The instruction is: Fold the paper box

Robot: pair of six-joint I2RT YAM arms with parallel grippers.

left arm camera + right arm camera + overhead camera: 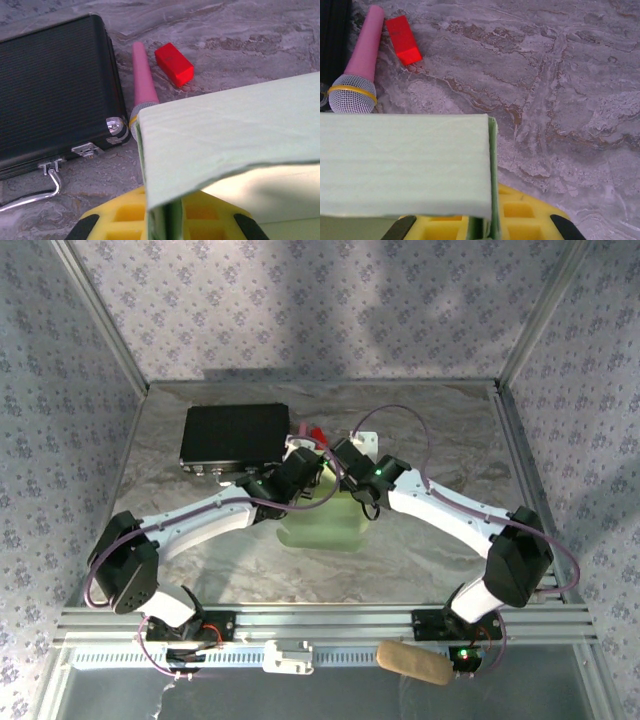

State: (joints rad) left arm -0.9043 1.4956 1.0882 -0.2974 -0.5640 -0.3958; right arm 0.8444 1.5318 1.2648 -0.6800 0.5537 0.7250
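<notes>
Gripping the paper box [320, 525] at two corners, both hands are closed down on thin green card. The box sits on the bench [440, 550], to the right of the black case [235, 435] and nearer the arm bases than the case.

1. Left hand [167, 226]: closed to about the thickness of the card. An upright wall of the box is pinched between the yellow fingers, at the corner on the case side.
2. Right hand [482, 227]: closed equally tight, pinching an upright wall at the corner away from the case.
3. Box condition: a flat panel runs across from each pinched wall. The left wrist view shows a shaded hollow beneath the panel, so the box appears partly raised, not lying flat.
4. Beyond the box: a pink microphone [142, 75] lies just beside the right side of the case, its mesh head toward the box. A red block [174, 63] lies just right of the microphone, apart from the case.

Step in hand, as judged: forming the walls, with both corners secured and the creases not yet fully set.

Next move: open the left hand while the right hand keeps its hold. Keep the fold clear of the microphone head, which lies near the case-side corner.
</notes>
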